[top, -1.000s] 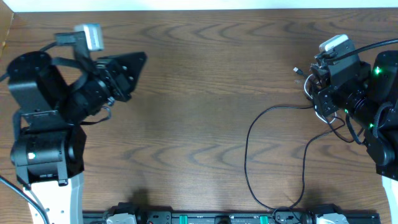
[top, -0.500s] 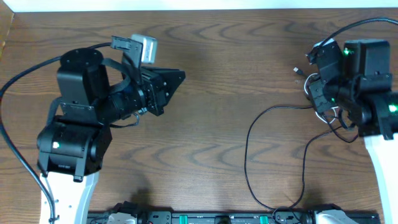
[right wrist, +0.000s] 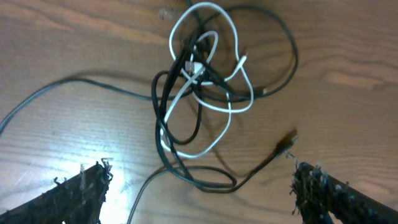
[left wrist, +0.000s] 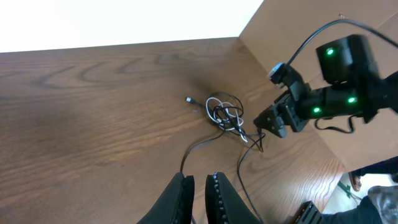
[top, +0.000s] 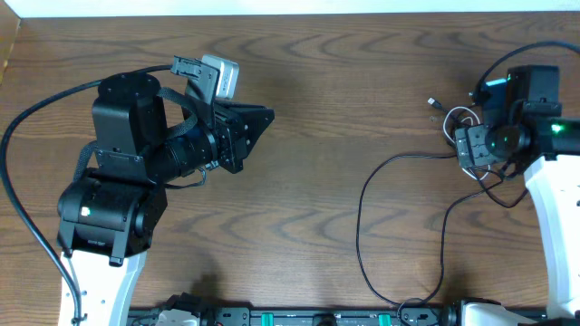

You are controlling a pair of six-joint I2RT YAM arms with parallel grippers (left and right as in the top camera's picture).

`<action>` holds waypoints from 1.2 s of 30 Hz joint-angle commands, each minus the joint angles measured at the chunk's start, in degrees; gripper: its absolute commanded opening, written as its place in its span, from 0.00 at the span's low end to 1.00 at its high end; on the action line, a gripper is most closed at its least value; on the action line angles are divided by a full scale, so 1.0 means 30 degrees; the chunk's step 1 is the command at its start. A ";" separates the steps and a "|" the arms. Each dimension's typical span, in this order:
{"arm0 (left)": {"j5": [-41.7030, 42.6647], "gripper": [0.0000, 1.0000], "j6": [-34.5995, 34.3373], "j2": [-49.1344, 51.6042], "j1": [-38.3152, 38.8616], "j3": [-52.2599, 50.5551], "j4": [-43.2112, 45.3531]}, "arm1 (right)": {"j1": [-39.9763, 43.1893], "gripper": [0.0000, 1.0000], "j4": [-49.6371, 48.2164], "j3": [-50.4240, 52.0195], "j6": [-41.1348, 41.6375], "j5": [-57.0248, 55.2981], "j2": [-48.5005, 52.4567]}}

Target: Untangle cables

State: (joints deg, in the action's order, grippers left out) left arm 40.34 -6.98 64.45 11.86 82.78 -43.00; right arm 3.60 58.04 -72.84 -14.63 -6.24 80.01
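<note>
One white cable, several black cables

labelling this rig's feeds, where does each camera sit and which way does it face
Overhead: fixed above the brown wooden table, facing straight down; the black left arm and right arm show.
Left wrist: on the left arm, facing across the table at the tangle of thin black and white cables and the right arm; the left gripper shows, fingers close together.
Right wrist: above the tangle, facing down; the right gripper shows, fingers spread wide.
Shared: all three views show the tangle.
</note>
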 commanded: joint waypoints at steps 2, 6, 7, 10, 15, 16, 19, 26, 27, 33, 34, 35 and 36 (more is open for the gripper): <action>-0.0044 0.13 0.0386 0.0007 0.0058 0.0415 0.0146 | 0.0058 0.89 -0.1319 0.1807 0.0299 0.0197 -0.0087; -0.0044 0.13 0.0379 0.0007 0.0058 0.0415 0.0153 | 0.0124 0.79 -0.2193 0.2681 0.0612 0.0189 -0.0087; -0.0036 0.13 0.0277 0.0000 0.0058 0.0415 0.0138 | 0.0357 0.79 -0.2594 0.3206 0.0590 0.0160 -0.0087; -0.0036 0.13 0.0240 -0.0015 0.0066 0.0415 0.0138 | 0.1180 0.81 -0.3934 0.4626 0.0590 0.0109 -0.0058; -0.0036 0.13 0.0233 -0.0160 0.0058 0.0415 0.0146 | 0.2484 0.80 -0.5989 0.6011 0.0648 -0.0226 -0.0058; -0.0036 0.13 0.0233 -0.0160 0.0058 0.0415 0.0146 | 0.2586 0.79 -0.6156 0.6105 0.0750 -0.0233 -0.0058; -0.0036 0.13 0.0160 -0.0160 0.0058 0.0415 0.0146 | 0.2718 0.68 -0.6710 0.6448 0.1326 -0.0197 -0.0058; -0.0036 0.13 -0.0204 -0.0168 0.0058 0.0415 0.0131 | 0.2696 0.90 -0.7861 0.7140 0.0889 0.2557 0.0444; -0.0036 0.13 -0.0204 -0.0168 0.0058 0.0415 0.0146 | 0.2688 0.90 -0.7861 0.7140 0.0401 0.3111 0.0525; -0.0044 0.13 -0.0262 -0.0168 0.0058 0.0415 0.0357 | 0.2681 0.75 -0.8808 0.7140 -0.0197 0.4284 0.1559; -0.0044 0.13 -0.0262 -0.0168 0.0058 0.0415 0.0357 | 0.2681 0.62 -0.8998 0.7140 -0.0189 0.4291 0.1836; -0.0044 0.14 -0.0262 -0.0168 0.0058 0.0415 0.0357 | 0.2681 0.53 -0.9041 0.7140 -0.0131 0.4284 0.1989; -0.0044 0.13 -0.0262 -0.0168 0.0058 0.0415 0.0357 | 0.2681 0.39 -0.9114 0.7140 -0.0109 0.4299 0.2251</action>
State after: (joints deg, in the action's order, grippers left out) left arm 40.32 -7.49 64.45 11.86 82.78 -42.15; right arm 11.51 31.27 -51.66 -14.61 5.17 84.93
